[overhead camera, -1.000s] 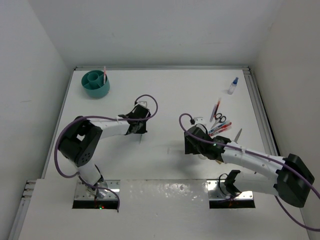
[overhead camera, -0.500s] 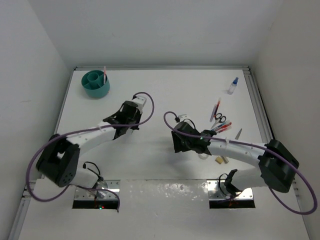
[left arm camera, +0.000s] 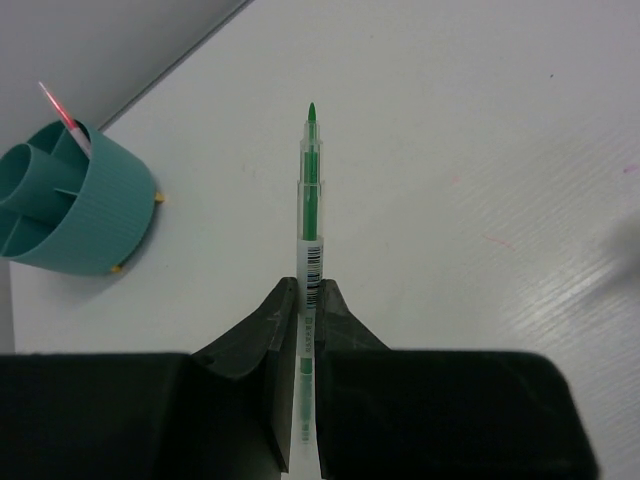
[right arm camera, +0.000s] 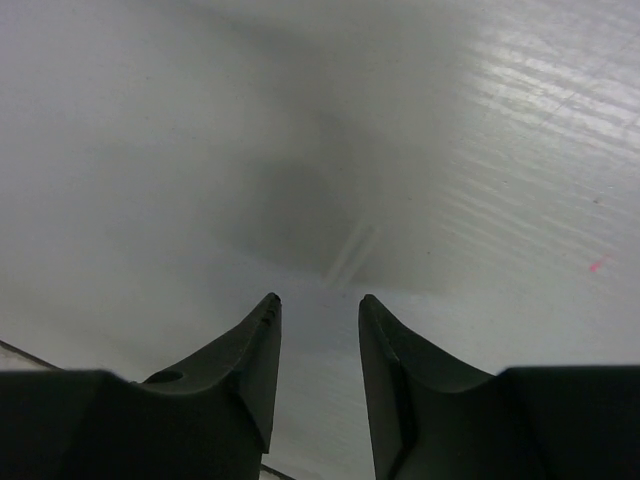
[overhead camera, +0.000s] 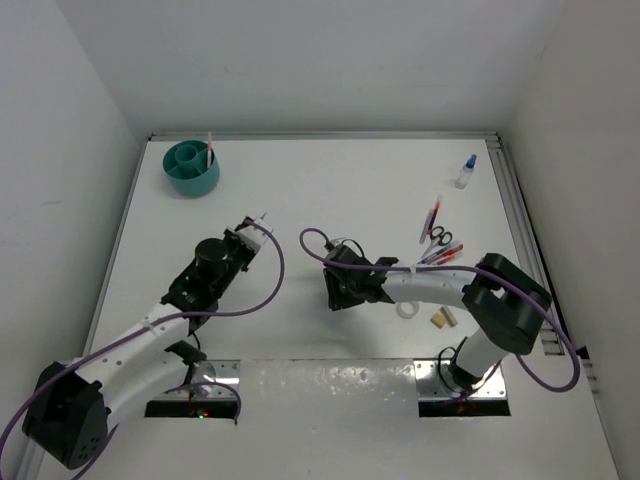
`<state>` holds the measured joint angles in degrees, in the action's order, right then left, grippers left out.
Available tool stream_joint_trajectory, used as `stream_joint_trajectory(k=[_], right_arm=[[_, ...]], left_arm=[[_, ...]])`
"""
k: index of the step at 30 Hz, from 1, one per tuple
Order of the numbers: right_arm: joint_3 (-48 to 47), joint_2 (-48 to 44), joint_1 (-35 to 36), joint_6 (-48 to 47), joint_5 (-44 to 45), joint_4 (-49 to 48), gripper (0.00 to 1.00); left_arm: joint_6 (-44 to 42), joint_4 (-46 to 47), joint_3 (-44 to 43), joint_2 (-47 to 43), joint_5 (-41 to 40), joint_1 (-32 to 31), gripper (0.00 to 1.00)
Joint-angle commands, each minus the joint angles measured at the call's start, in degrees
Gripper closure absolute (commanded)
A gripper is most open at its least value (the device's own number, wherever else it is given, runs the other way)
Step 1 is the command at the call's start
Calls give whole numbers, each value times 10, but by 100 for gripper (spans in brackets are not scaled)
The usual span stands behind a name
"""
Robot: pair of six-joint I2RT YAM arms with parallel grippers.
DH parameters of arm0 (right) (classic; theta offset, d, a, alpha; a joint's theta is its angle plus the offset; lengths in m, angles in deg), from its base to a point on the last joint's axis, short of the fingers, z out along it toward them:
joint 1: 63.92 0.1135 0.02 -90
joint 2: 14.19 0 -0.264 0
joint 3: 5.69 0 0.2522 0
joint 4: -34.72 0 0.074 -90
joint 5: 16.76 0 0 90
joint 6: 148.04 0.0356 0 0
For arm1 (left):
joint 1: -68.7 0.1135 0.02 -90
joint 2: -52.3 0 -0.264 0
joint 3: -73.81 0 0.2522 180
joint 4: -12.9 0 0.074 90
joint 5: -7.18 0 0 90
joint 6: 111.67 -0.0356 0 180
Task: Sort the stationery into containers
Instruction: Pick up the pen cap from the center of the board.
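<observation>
The green pen (left arm camera: 311,190) is held in the closed left hand (left arm camera: 303,305), which has been swung round toward the teal pot (left arm camera: 95,215); dropping it in is judged next. The right hand (right arm camera: 318,320), narrowed and empty, has been moved away from the remaining stationery (overhead camera: 440,250).

The table (left arm camera: 480,200) is white, with a fine ribbed grain and a soft sheen. The pot (left arm camera: 90,215) looks like matt teal plastic, its outer wall finely ribbed. The pen (left arm camera: 311,190) has a clear, glossy plastic barrel with a paper-like barcode label. The left fingers (left arm camera: 250,345) and right fingers (right arm camera: 250,360) are smooth, matt black plastic. The base plates (overhead camera: 225,372) gleam like metal.
</observation>
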<state>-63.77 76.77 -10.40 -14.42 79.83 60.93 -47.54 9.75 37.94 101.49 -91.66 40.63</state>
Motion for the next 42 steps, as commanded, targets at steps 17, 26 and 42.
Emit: stream_joint_trajectory(k=[17, 26, 42], right_arm=[[-51, 77, 3, 45, 31, 35, 70], [-55, 87, -5, 63, 58, 44, 71], [-16, 55, -10, 71, 35, 47, 93]], left_arm=[[-23, 79, 12, -42, -22, 7, 100], [-63, 80, 38, -89, 24, 4, 100], [-191, 101, 89, -146, 129, -7, 100]])
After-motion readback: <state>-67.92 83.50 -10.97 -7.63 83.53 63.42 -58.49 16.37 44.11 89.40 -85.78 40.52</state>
